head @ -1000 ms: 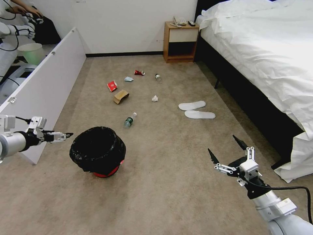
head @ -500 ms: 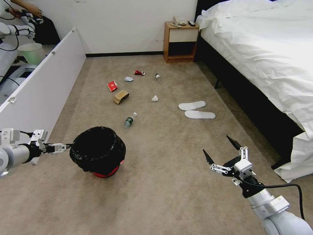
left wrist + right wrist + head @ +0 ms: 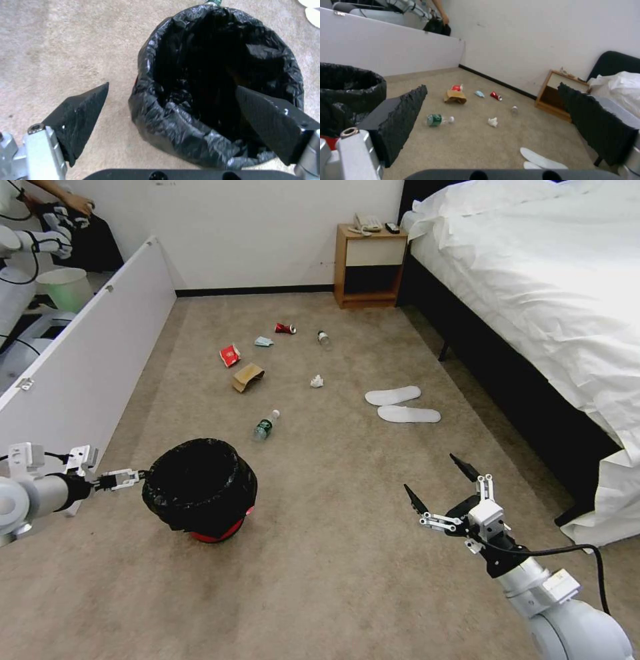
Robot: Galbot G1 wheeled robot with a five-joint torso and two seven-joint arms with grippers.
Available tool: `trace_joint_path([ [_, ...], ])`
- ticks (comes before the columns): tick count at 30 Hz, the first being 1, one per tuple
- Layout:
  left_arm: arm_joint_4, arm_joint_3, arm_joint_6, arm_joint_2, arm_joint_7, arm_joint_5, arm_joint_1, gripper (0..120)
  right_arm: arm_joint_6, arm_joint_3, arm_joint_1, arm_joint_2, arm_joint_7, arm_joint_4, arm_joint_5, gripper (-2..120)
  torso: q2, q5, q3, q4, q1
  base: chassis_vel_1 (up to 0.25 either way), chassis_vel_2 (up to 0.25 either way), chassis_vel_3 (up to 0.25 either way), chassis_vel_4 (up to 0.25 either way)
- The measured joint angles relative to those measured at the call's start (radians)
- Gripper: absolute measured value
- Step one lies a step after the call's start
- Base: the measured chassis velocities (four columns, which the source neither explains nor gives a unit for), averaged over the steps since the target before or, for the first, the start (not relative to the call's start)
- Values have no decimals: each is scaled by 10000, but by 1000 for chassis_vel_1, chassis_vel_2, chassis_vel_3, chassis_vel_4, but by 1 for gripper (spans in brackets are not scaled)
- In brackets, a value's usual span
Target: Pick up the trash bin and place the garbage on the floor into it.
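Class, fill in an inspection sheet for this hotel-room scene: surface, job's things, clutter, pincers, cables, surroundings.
Surface: beige carpet floor, bare near the robot.
Job's things: trash bin upright with black liner; red can, red carton, cardboard piece, face mask, tissue wad, two bottles and slippers lie beyond it.
Clutter: nothing seen.
Pincers: left pincer open, straddling the bin's rim; right pincer open above bare carpet.
Cables: black cable on the right arm.
Surroundings: bed, nightstand, white panel.
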Motion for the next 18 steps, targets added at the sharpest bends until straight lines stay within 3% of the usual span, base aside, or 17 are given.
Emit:
trace_joint_path([
  [1, 0, 0, 0, 0, 0, 0, 0, 100, 0, 0, 0, 0, 0, 0, 0, 100, 0, 0, 0, 0, 0, 0, 0, 0, 0],
  [3, 227, 499, 0, -61, -81, -127, -535, 100, -47, -8, 54, -99, -8, -32, 82, 100, 0, -1, 0, 0, 0, 0, 0, 0, 0],
  [5, 295, 636, 0, -83, -115, -151, -680, 100, -56, -22, 75, -118, -9, -53, 97, 100, 0, 0, 0, 0, 0, 0, 0, 0, 0],
  [8, 612, 1250, 0, -174, -194, -238, -1289, 100, -95, -129, 222, -134, -10, -149, 134, 100, 1, -2, 0, 1, 0, 0, 0, 0, 0],
  [18, 1209, 2206, 0, -365, -126, -261, -2359, 100, -110, -232, 352, -46, -9, -338, 145, 100, 0, 0, -1, 1, 0, 0, 0, 0, 0],
])
